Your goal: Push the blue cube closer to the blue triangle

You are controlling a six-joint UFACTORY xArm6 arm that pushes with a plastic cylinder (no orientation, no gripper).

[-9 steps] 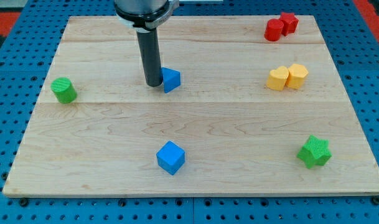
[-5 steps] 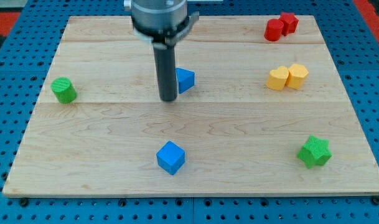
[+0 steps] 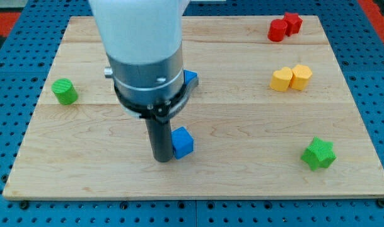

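The blue cube (image 3: 183, 142) lies on the wooden board (image 3: 255, 120) below the board's middle. My tip (image 3: 161, 157) is right against the cube's left side, touching it. The blue triangle (image 3: 190, 79) sits above the cube, toward the view's top; it is mostly hidden behind the arm's body, and only its right corner shows. The rod and the arm's wide grey body cover the stretch between the two blue blocks on their left.
A green cylinder (image 3: 65, 91) is at the view's left. Two red blocks (image 3: 284, 26) sit at the top right. Two yellow blocks (image 3: 290, 78) touch each other at the right. A green star-shaped block (image 3: 318, 154) is at the lower right.
My tip moved from beside the blue triangle down to the blue cube's left side. The cube has shifted a little right and up. The triangle moved slightly right earlier.
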